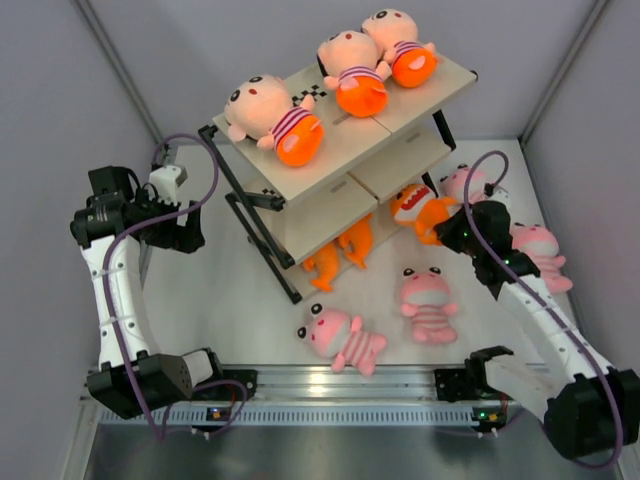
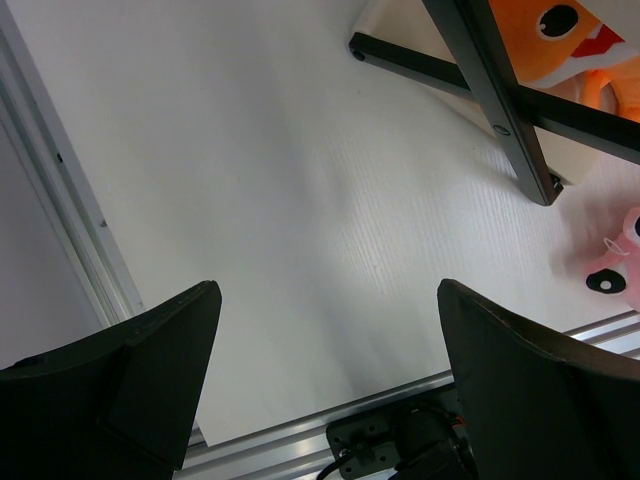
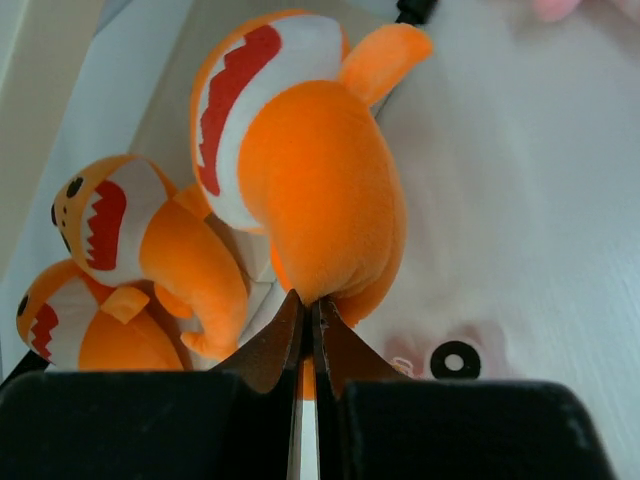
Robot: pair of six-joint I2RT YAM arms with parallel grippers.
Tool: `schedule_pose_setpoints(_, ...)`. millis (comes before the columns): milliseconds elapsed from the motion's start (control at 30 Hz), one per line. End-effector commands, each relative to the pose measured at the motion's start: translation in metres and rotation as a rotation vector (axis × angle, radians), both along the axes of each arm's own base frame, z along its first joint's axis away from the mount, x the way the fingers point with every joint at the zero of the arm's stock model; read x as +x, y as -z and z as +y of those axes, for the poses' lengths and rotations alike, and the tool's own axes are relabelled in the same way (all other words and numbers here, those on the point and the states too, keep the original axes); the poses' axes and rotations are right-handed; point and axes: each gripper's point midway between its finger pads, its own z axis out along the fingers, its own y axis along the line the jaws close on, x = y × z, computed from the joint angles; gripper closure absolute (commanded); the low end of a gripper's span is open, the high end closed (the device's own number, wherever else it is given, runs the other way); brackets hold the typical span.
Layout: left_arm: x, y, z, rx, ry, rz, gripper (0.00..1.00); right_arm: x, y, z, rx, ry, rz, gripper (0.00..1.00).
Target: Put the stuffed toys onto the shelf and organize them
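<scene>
1. Far left: the left gripper (image 2: 328, 300) hangs over the bare white table (image 2: 300, 150). Its fingers (image 2: 160, 350) are spread wide with nothing between them. In the left wrist view a black foot of the shelf frame lies on the table ahead of it.
2. Centre, far side: the shelf (image 1: 335, 165) stands at an angle to the arms, and three peach-faced dolls in striped shirts and orange bottoms lie on its top board. The first doll (image 1: 272, 118) is at the left end. The second doll (image 1: 352, 70) and the third doll (image 1: 402, 45) lie side by side at the far right end.
3. Centre, under the boards: a low orange creature (image 1: 325, 268) and its orange neighbour (image 1: 357, 243) lie at the foot of the shelf, partly hidden by the middle board.
4. Near centre: the nearest pink animal (image 1: 342, 338) lies on the table close to the front rail. A second pink animal (image 1: 428, 303) lies face up just to its right.
5. Right: the right gripper (image 3: 305, 310) has its fingers pressed together, pinching the bottom of a toothy orange creature (image 1: 412, 205) beside the shelf's right end. That toy is clear of the table.
6. Far right: a third pink animal (image 1: 540, 250) lies to the right of the right arm. A fourth pink animal (image 1: 465, 180) lies beyond the gripper, partly hidden by the cable.
</scene>
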Motion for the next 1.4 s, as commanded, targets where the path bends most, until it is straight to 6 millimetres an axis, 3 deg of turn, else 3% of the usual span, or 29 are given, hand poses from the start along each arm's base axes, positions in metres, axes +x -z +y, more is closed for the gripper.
schedule_pose_setpoints(0,0.006,-0.011,0.003,0.029,0.004,-0.058,0.04,0.032,-0.044,0.033,0.062,-0.049,-0.154,1.0)
schedule_pose_setpoints(133,0.007,-0.009,0.003,0.029,0.007,-0.052,0.04,0.055,-0.052,0.065,0.083,-0.139,-0.239,1.0)
schedule_pose_setpoints(167,0.007,-0.009,0.004,0.031,0.005,-0.051,0.04,0.061,-0.043,0.068,0.085,-0.142,-0.223,1.0)
schedule_pose_setpoints(333,0.007,-0.009,0.005,0.041,0.008,-0.05,0.04,0.08,-0.034,0.068,0.103,-0.095,-0.237,1.0)
schedule_pose_setpoints(600,0.008,-0.01,0.006,0.04,0.006,-0.051,0.04,0.111,-0.007,0.091,0.127,-0.168,-0.261,1.0)
schedule_pose_setpoints(767,0.007,-0.011,0.008,0.057,0.001,-0.052,0.04,0.114,0.002,0.114,0.141,-0.314,-0.284,1.0)
schedule_pose_setpoints(933,0.008,-0.011,0.007,0.052,0.002,-0.054,0.04,0.12,0.018,0.107,0.15,-0.278,-0.239,1.0)
schedule_pose_setpoints(1033,0.007,-0.011,0.008,0.055,0.002,-0.055,0.04,0.122,0.032,0.099,0.138,-0.243,-0.191,0.94)
schedule_pose_setpoints(1133,0.007,-0.012,0.007,0.056,0.002,-0.058,0.04,0.117,0.034,0.098,0.132,-0.244,-0.151,0.7)
schedule_pose_setpoints(1167,0.006,-0.011,0.007,0.056,0.003,-0.056,0.04,0.111,0.032,0.098,0.128,-0.252,-0.13,0.53)
schedule_pose_setpoints(1300,0.006,-0.011,0.007,0.057,0.007,-0.056,0.04,0.086,0.007,0.086,0.074,-0.233,-0.121,0.35)
schedule_pose_setpoints(1333,0.006,-0.011,0.007,0.056,0.008,-0.058,0.04,0.079,-0.016,0.077,0.034,-0.198,-0.143,0.34)
schedule_pose_setpoints(1367,0.006,-0.012,0.006,0.056,0.011,-0.061,0.04,0.073,-0.02,0.067,-0.006,-0.156,-0.122,0.32)
